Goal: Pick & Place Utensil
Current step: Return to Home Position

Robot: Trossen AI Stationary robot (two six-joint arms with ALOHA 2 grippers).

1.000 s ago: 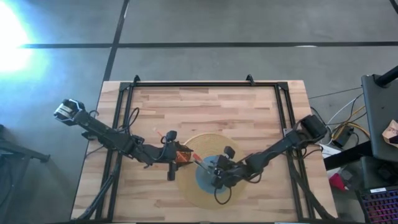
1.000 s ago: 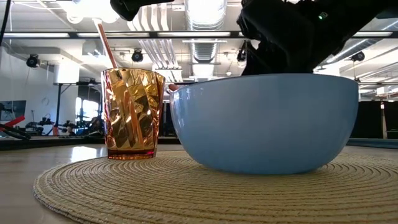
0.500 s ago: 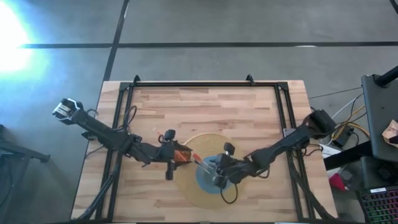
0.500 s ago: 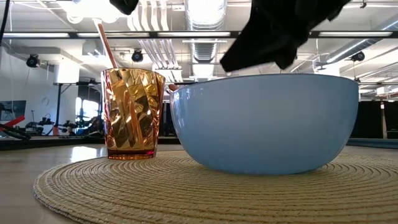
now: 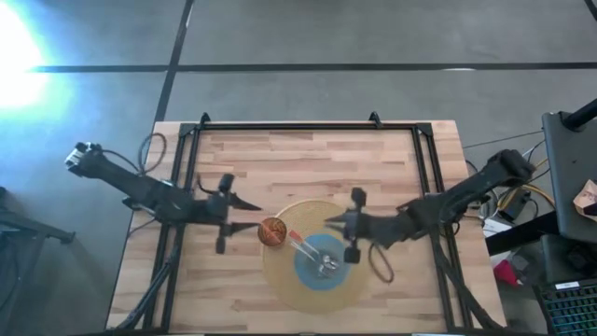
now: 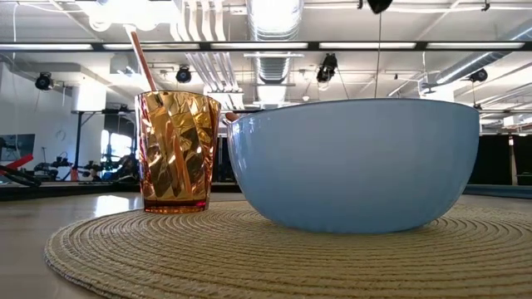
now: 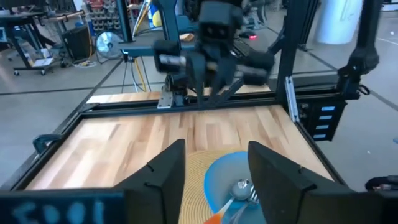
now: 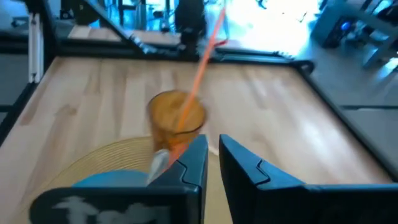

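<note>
Low view: woven mat [image 6: 166, 257] on table [image 6: 25, 218], lit room [image 6: 58, 116] behind; wrist views: left hand [image 7: 216, 152] half open, right hand [image 8: 213, 144] barely parted.

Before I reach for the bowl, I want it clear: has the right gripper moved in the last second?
Yes. The right gripper has drawn back off the blue bowl, toward the right edge of the table.

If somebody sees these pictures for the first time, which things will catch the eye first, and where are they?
The big blue bowl dominates, sitting on a round woven placemat on the wooden table, with metal cutlery lying inside it. Close beside it on the mat stands a faceted amber cup with a slanted orange straw in it. The left gripper and right gripper hang empty, one on each side.
</note>
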